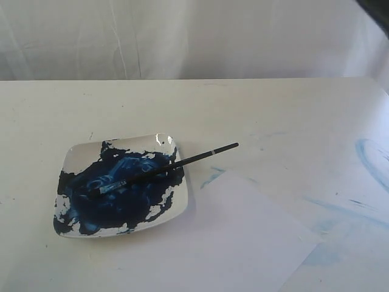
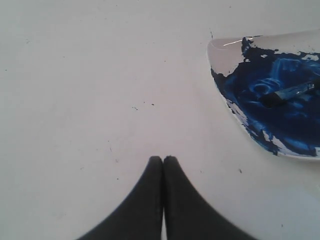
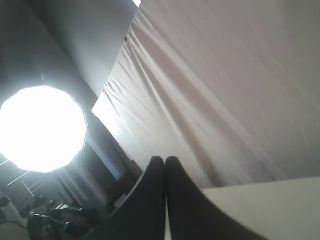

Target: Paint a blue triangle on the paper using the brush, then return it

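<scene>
1. Tabletop (image 1: pixel 91 109): cream, with pale-blue smears at right.
2. Paper (image 1: pixel 243 237): white sheet, flat, near right.
3. Dish (image 1: pixel 76 152): square, blue-smeared, just left of paper.
4. Brush (image 1: pixel 182 162): bristles in dish, handle overhanging its right rim.
5. Left jaws, right jaws: closed, empty.

Soft bright light; studio lamp (image 3: pixel 42 128) glare; slight blur.

I see a cream desk (image 1: pixel 121 103) running back to a white draped backdrop. On its left side sits a square white dish (image 1: pixel 82 159), smeared across the middle with dark blue paint. Just beside it, toward the right and nearer the camera, the paper (image 1: pixel 243 243) lies flat, a shade brighter than the desk. Pale-blue smears (image 1: pixel 371 161) mark the surface further right, one of them a curved arc.
</scene>
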`<act>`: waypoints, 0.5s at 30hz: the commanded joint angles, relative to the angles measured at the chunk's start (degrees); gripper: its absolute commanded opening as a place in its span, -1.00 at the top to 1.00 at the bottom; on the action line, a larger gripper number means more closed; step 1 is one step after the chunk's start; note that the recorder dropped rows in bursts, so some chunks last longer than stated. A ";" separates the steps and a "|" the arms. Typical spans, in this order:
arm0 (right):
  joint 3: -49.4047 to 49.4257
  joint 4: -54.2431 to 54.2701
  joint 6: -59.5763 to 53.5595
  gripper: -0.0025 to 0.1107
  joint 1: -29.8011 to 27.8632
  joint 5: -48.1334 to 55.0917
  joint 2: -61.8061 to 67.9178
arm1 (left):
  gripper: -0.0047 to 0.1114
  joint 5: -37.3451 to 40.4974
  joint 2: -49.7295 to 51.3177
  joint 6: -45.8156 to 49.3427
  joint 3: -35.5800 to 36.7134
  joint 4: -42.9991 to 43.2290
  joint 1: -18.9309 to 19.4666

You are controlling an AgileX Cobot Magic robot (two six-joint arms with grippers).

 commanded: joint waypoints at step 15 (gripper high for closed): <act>-9.53 -32.62 20.57 0.96 2.59 28.31 10.60 | 0.92 0.11 -0.25 0.20 0.24 -0.51 -0.23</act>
